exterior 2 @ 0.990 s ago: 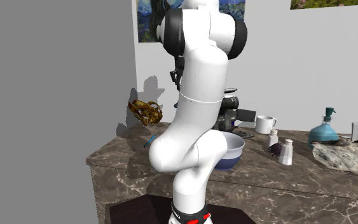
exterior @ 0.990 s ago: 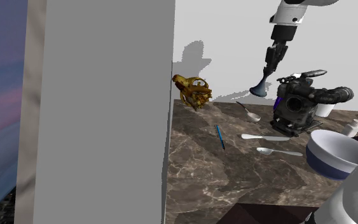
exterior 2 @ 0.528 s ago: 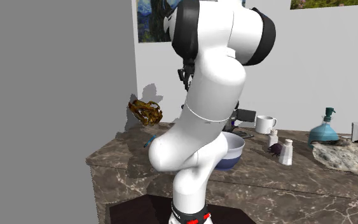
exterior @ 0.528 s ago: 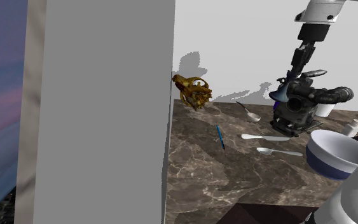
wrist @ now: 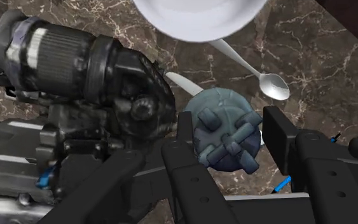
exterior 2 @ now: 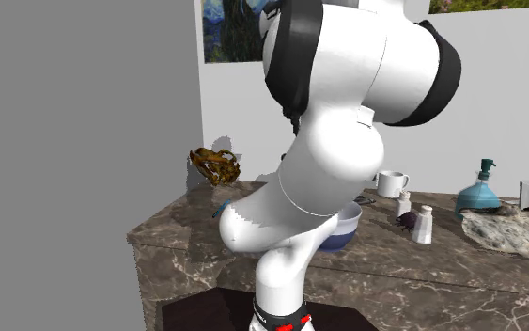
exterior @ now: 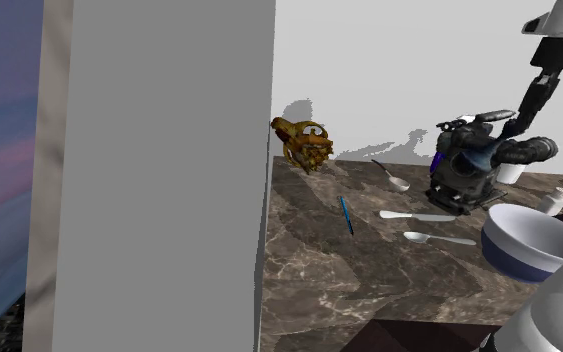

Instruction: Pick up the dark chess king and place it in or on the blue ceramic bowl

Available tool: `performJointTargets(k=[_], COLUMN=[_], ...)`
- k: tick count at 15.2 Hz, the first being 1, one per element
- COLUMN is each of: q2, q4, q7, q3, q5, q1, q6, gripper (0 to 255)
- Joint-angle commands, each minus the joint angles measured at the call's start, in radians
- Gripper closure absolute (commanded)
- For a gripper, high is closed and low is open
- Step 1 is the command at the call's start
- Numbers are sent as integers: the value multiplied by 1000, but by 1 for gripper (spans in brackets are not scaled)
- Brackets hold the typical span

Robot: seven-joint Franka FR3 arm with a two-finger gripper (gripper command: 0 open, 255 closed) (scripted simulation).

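My gripper (wrist: 231,130) is shut on the dark grey-blue chess king (wrist: 225,139), whose cross-topped head sits between the two black fingers (wrist: 279,130). In the shoulder view the gripper (exterior: 519,120) hangs in front of the black camera, up and left of the bowl; the king is hard to tell apart from the dark camera behind it. The bowl (exterior: 514,262) is blue outside and white inside, and stands on the marble counter at the shoulder view's right. Its white inside (wrist: 199,16) lies just beyond the king. The bowl's rim (exterior 2: 350,218) peeks out behind the arm.
A black camera (exterior: 474,165) sits beside the bowl. Two spoons (exterior: 439,238), a knife and a blue pen (exterior: 346,214) lie on the counter, with a golden ornament (exterior: 304,143) by the tall grey panel (exterior: 159,170). A white mug (exterior 2: 392,182), shakers (exterior 2: 423,224) and a teal bottle (exterior 2: 483,193) stand further along.
The arm has swung the held king towards the shoulder view's right, from beside the camera to in front of it, nearer the bowl. The grip has not changed.
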Motion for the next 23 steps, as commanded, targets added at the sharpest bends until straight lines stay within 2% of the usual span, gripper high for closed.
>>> performJointTargets(k=[1, 9, 23], q2=[-57, -252, -375], q4=[-6, -17, -262], q7=[-23, -140, -119], q3=[-3, -41, -82], q5=[-18, -112, -154], q1=[-16, -80, -107], q6=[-47, -212, -89], gripper=[255, 255, 255])
